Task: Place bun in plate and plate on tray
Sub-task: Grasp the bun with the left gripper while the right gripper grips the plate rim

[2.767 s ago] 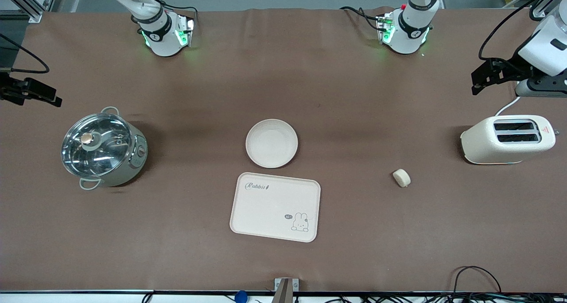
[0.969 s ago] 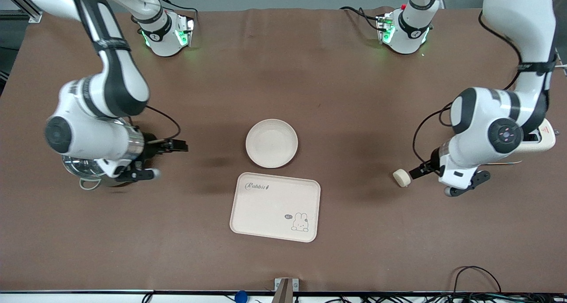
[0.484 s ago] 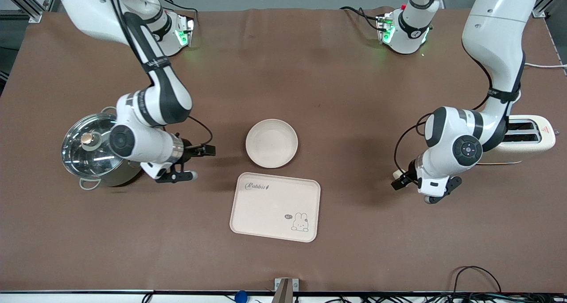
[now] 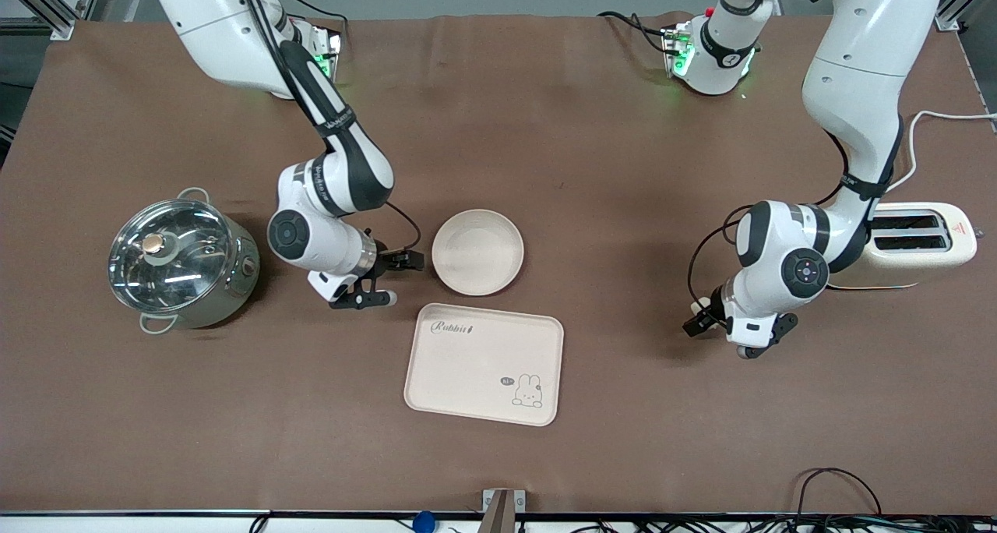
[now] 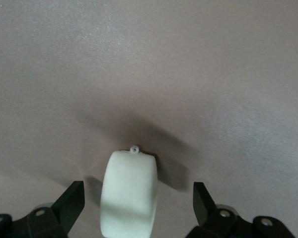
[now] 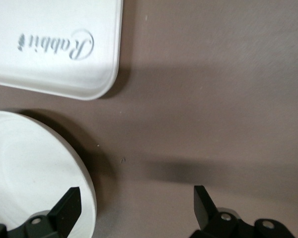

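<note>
The bun (image 5: 129, 193) stands on its edge on the brown cloth, between the open fingers of my left gripper (image 5: 137, 194) and clear of both. In the front view my left gripper (image 4: 713, 315) is low over the bun and hides it. The round plate (image 4: 477, 252) lies mid-table, with the Rabbit tray (image 4: 484, 363) just nearer the front camera. My right gripper (image 4: 405, 272) is open and empty, low beside the plate's rim toward the right arm's end. In the right wrist view, one fingertip (image 6: 69, 201) overlaps the plate's (image 6: 30, 173) rim and the tray's (image 6: 54, 44) corner shows.
A steel pot with a glass lid (image 4: 181, 262) stands toward the right arm's end. A cream toaster (image 4: 923, 241) with its cable stands toward the left arm's end, close to the left arm's elbow.
Both arms have come down from the table's ends. My right gripper moved from beyond the pot to the plate's rim. My left gripper moved over the bun, covering it.
</note>
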Tool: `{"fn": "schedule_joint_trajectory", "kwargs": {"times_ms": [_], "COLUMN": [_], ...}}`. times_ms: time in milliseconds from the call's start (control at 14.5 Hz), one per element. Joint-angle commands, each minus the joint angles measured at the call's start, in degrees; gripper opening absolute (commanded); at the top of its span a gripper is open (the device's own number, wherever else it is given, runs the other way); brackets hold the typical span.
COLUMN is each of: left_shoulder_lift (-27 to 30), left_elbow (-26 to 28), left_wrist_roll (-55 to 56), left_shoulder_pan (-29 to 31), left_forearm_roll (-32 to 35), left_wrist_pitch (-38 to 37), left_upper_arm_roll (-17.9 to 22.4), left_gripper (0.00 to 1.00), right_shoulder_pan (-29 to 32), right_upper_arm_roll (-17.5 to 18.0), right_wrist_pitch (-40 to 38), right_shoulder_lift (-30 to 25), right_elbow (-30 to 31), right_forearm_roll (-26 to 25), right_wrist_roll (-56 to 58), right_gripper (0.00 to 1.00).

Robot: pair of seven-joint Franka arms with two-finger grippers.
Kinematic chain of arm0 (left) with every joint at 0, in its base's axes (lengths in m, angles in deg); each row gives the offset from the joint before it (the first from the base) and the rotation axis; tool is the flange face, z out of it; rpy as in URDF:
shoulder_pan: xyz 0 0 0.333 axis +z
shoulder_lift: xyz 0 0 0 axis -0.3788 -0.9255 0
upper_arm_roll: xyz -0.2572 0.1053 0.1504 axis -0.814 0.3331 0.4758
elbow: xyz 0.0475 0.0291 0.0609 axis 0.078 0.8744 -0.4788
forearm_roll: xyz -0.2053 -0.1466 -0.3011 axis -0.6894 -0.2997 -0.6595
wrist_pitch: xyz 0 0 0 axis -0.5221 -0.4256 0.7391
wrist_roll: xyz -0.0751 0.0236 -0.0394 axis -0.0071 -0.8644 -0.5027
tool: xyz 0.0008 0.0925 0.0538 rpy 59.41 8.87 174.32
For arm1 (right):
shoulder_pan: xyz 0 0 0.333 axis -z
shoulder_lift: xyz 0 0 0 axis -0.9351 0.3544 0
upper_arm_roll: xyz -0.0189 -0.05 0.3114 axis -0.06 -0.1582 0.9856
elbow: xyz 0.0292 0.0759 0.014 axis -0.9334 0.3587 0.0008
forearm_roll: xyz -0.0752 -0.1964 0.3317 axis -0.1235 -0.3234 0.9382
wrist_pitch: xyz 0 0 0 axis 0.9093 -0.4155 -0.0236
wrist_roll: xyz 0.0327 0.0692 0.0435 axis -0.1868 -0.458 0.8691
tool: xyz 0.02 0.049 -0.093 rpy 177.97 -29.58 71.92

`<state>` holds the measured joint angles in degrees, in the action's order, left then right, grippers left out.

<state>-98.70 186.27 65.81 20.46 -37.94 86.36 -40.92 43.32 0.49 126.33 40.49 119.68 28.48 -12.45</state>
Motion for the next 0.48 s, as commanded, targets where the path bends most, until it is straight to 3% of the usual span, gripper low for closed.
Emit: {"fn": "schedule_joint_trajectory", "kwargs": {"times_ms": [0, 138, 415], "left_shoulder_lift": [0.29, 0.20, 1.16], "left_elbow": [0.36, 0.28, 0.28], "left_wrist_roll": [0.77, 0.86, 1.21], "left_shoulder_pan": [0.39, -0.04, -0.40], "left_forearm_roll": [0.64, 0.55, 0.55], "left_wrist_pitch": [0.72, 0.72, -0.15], "left_upper_arm_roll": [0.02, 0.02, -0.59], "left_gripper": [0.65, 0.43, 0.40], "right_shoulder_pan": [-1.93, -2.89, -5.53], "right_upper_arm_roll": [-0.39, -0.48, -0.48], "right_wrist_pitch": [1.20, 1.37, 5.59], "right_shoulder_lift": [-1.13, -1.21, -1.13], "right_elbow": [2.10, 2.63, 4.04], "right_forearm_roll": [2.18, 2.18, 2.18], "right_wrist_roll": [-0.26, -1.66, -5.10], "right_gripper": [1.00, 1.00, 1.00]}}
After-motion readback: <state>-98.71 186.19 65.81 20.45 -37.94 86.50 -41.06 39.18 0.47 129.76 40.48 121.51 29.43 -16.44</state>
